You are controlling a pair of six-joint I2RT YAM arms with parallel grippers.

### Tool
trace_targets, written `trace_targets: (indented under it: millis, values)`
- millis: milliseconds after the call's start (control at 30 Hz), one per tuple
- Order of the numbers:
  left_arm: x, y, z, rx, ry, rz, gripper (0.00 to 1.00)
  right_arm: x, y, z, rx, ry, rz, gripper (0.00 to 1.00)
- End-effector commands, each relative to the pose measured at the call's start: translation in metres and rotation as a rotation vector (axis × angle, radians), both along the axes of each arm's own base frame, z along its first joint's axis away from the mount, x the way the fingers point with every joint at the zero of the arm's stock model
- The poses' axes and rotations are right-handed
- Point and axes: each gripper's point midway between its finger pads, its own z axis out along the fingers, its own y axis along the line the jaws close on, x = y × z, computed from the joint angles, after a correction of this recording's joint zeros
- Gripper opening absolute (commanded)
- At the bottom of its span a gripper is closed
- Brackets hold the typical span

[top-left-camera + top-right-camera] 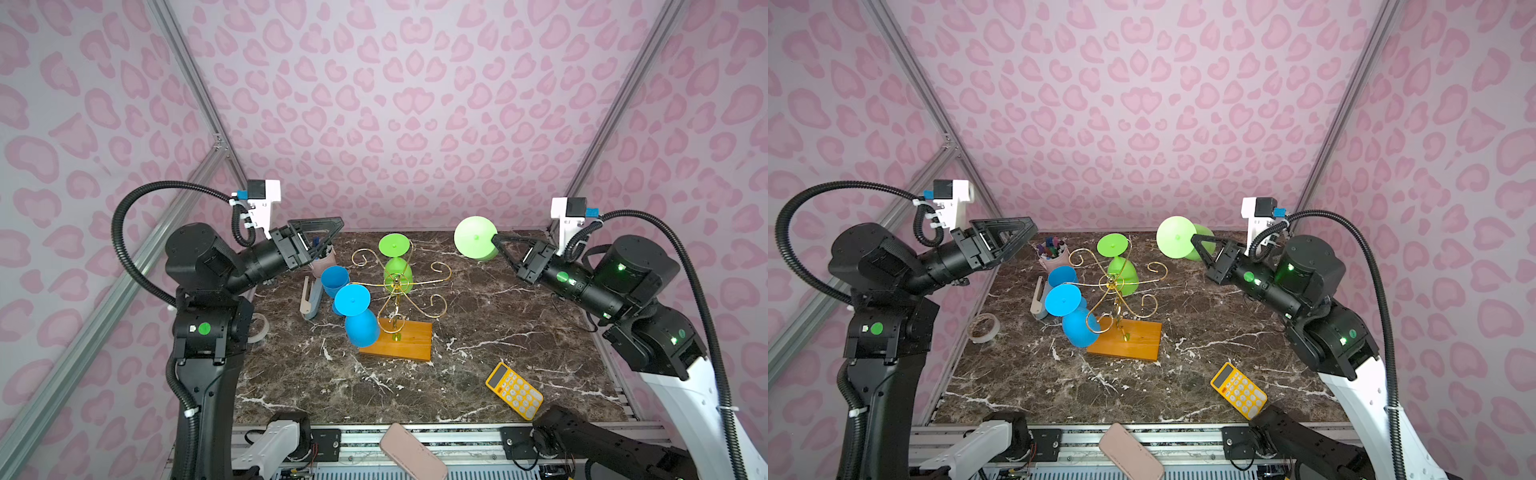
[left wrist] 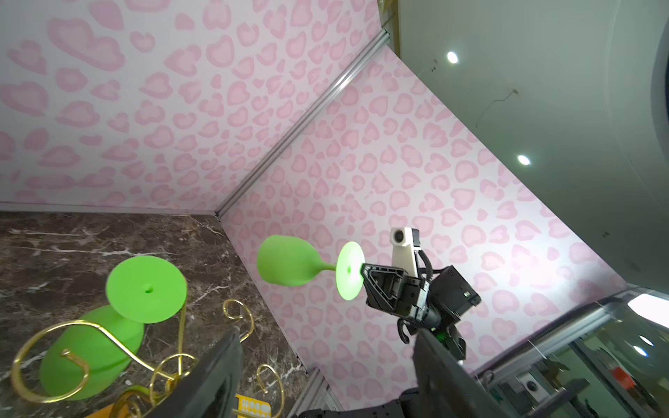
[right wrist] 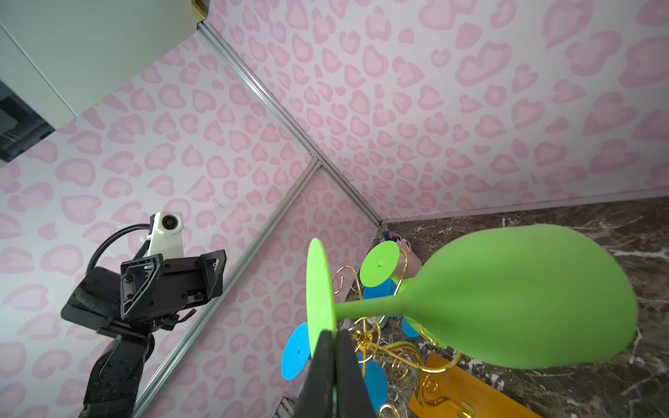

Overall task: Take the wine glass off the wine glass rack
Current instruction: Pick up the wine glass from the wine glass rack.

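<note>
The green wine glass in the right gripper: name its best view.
Right wrist view: the wine glass fills it, bowl, stem and foot clear, right gripper pinching the foot's rim. Left wrist view shows it whole but small; both top views show mostly its foot.

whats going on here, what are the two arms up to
The right end effector is shut on the foot rim of a light green wine glass, holding it sideways in the air, clear of the wine glass rack. A darker green glass and a blue glass hang upside down on the rack. The left end effector is open and empty, raised off to its own side and touching nothing.
</note>
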Motion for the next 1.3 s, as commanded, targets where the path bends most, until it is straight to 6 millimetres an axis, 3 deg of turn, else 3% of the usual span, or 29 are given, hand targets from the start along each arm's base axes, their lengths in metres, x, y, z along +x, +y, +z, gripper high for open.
trace_targets:
  millis: [0, 133, 300, 433, 667, 900, 1267]
  values:
    - [-0.012, -0.016, 0.019, -0.021, -0.044, -0.113, 0.70, -0.002, 0.015, 0.024, -0.040, -0.153, 0.076, 0.00]
    - [0.001, -0.030, 0.012, -0.019, -0.001, -0.167, 0.61, 0.005, 0.025, 0.040, -0.066, -0.223, 0.087, 0.00]
    - [0.013, -0.047, 0.003, -0.012, 0.030, -0.208, 0.58, 0.010, 0.046, 0.048, -0.093, -0.248, 0.147, 0.00]
    - [0.023, -0.062, -0.006, 0.000, 0.042, -0.222, 0.60, 0.011, 0.067, 0.045, -0.108, -0.243, 0.198, 0.00]
    - [0.022, -0.087, -0.005, 0.016, 0.002, -0.310, 0.59, 0.014, 0.095, 0.041, -0.104, -0.222, 0.268, 0.00]
    - [0.024, -0.095, -0.010, 0.029, -0.009, -0.337, 0.58, 0.015, 0.108, 0.039, -0.097, -0.219, 0.298, 0.00]
    - [0.024, -0.102, -0.016, 0.043, -0.021, -0.376, 0.44, 0.026, 0.119, 0.034, -0.075, -0.192, 0.297, 0.00]
